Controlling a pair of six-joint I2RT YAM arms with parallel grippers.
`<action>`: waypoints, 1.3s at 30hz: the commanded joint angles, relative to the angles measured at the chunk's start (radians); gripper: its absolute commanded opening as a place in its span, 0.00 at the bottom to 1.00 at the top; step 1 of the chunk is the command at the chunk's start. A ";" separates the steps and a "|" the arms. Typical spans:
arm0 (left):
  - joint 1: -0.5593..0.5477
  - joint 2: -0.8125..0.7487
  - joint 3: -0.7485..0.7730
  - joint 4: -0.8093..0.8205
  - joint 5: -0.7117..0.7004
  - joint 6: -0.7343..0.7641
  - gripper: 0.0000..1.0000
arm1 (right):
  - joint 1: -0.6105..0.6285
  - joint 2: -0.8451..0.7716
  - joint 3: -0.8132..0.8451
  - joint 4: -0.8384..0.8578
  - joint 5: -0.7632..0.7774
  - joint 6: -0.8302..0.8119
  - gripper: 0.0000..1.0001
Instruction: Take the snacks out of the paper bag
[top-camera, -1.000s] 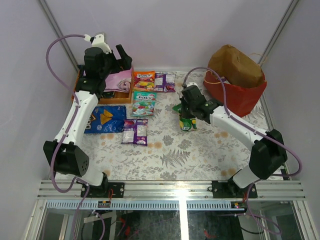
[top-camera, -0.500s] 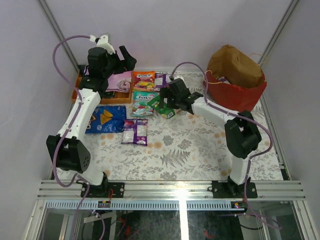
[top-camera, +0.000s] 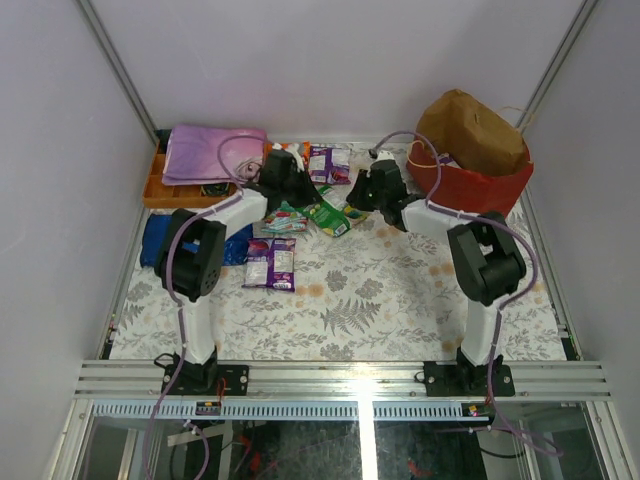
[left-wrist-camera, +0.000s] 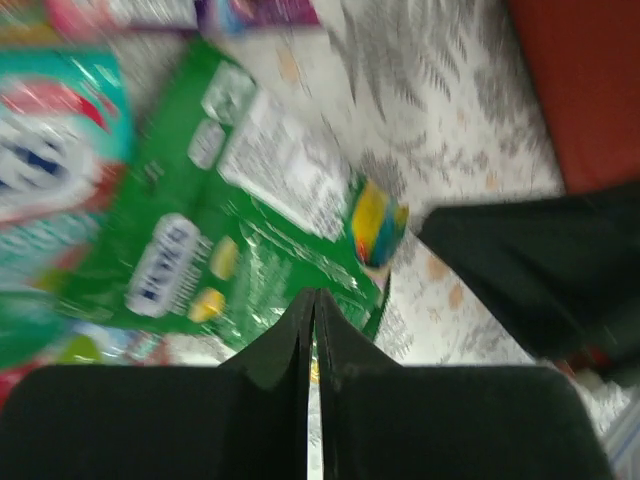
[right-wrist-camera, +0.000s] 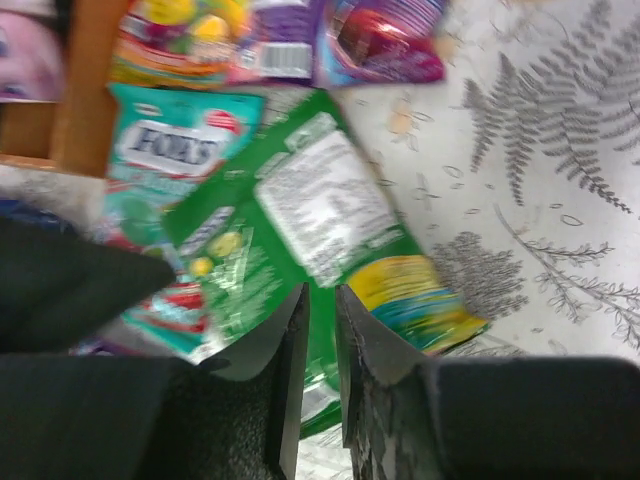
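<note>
The green packet lies flat on the patterned table between both grippers. Just left of it is my left gripper, shut and empty; in its wrist view the tips hover over the green packet. My right gripper sits just right of the packet. Its jaws stand a narrow gap apart above the green packet, with nothing pinched between them. Teal, orange and purple packets lie close by, another purple one nearer. The red paper bag stands at the back right.
An orange tray with a folded purple cloth sits at the back left. The blue Doritos bag lies below it, partly hidden by my left arm. Metal posts frame the back corners.
My left arm swung from above the tray down to the packets and shut. My right gripper let the green packet go beside the teal one, drew back right, and its jaws opened slightly.
</note>
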 joint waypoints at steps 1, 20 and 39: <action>-0.061 0.002 -0.099 0.193 -0.038 -0.121 0.00 | -0.043 0.121 0.026 0.105 -0.155 0.045 0.23; -0.124 0.217 0.008 0.095 -0.135 -0.062 0.00 | 0.040 0.023 -0.333 0.008 -0.162 0.101 0.20; -0.140 -0.008 -0.417 0.216 -0.226 -0.166 0.00 | -0.048 0.076 -0.119 -0.183 -0.093 -0.080 0.21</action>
